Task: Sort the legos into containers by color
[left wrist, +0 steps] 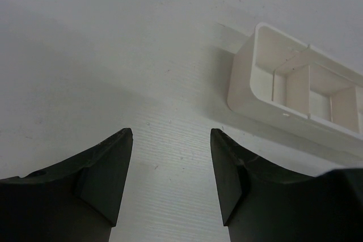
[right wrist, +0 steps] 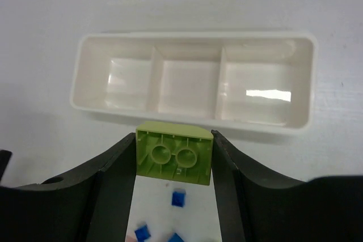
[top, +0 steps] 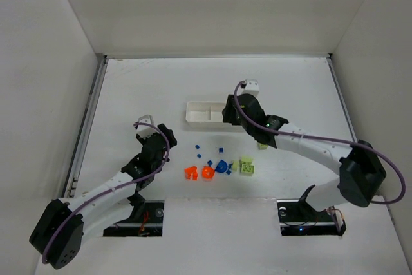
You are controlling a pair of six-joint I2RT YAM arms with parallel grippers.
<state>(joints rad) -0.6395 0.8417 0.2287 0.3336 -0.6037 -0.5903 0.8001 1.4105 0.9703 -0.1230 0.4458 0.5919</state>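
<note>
The matte white worktop (top: 290,88) carries a glossy white plastic tray (right wrist: 255,124), long and shallow, with three square compartments. The left claw (left wrist: 171,140) gapes wide over bare worktop. The right claw (right wrist: 173,160) pinches a blocky lime-green lego (right wrist: 174,152) by its sides, just before the tray's near wall. Orange pieces (top: 207,172) and tiny blue pieces (top: 221,166) lie loose.
</note>
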